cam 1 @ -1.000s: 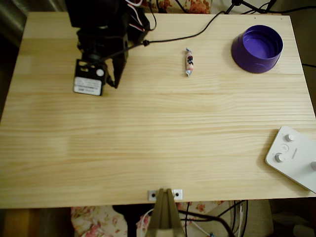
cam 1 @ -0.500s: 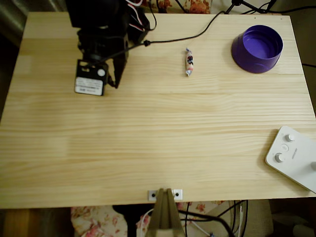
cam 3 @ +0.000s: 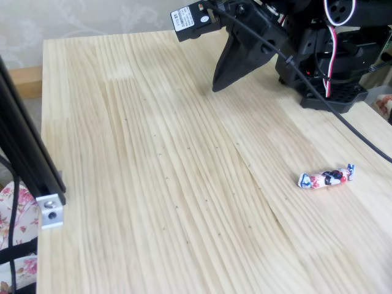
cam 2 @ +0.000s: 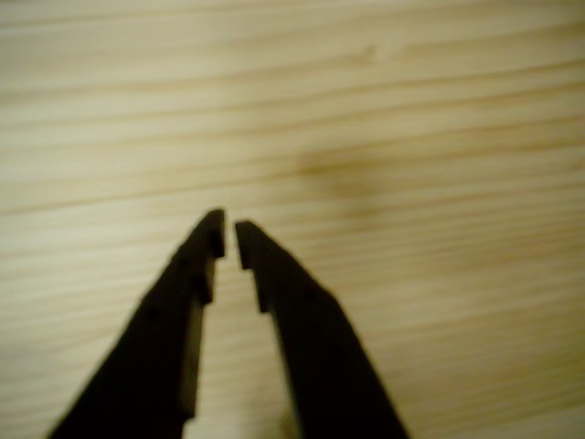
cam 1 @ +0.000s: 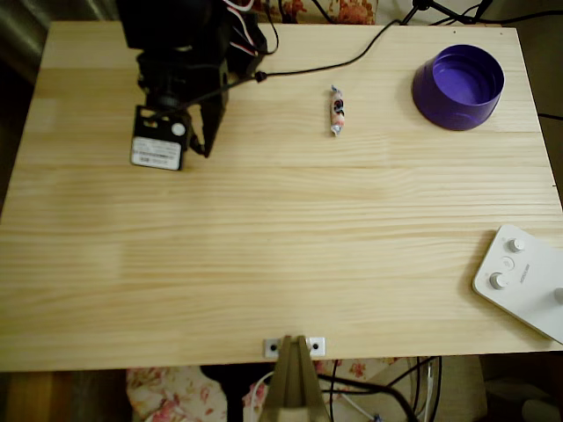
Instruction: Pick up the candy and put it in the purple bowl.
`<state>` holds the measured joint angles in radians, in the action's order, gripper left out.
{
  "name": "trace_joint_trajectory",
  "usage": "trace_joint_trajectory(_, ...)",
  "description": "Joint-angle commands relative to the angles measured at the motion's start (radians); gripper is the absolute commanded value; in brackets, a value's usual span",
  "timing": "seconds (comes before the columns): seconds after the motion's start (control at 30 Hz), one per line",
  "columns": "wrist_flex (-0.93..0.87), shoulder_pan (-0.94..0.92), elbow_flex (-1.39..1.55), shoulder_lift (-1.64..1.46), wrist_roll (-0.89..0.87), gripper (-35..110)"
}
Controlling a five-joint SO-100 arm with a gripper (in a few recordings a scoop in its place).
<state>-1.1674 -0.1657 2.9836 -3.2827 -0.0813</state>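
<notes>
Table [cam 1: 290, 246] is pale pine, mostly bare. Purple bowl [cam 1: 458, 86] sits near the far right corner in the overhead view, empty, upright. My arm is at the far left, base at the back edge, wrist folded down with the tips low over the wood. White button device [cam 1: 525, 280] at the near right edge, not involved.

Key relation: the candy [cam 1: 337, 111] lies on the table between my gripper [cam 1: 204, 151] and the bowl, off to the right of my tips in the overhead view and a little farther back, well apart from both. Its long axis runs front to back in that view, twisted ends toward the near and far edges, so roughly crosswise to the line from me to it. I'd judge a swing right plus maybe some wrist roll is needed.

My gripper [cam 2: 228, 240] is nearly closed: in the wrist view the tips sit a slim gap apart, holding nothing, bare wood underneath.
</notes>
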Motion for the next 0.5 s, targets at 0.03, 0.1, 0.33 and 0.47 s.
trace_joint_trajectory(0.03, 0.014, -0.015, -0.011, -0.017, -0.011, -1)
trace_joint_trajectory(0.1, 0.014, -0.015, -0.011, -0.017, -0.011, -1)
trace_joint_trajectory(0.33, 0.014, -0.011, -0.011, -0.017, -0.008, -1)
trace_joint_trajectory(0.47, 0.015, -0.008, -0.011, -0.017, -0.006, -1)
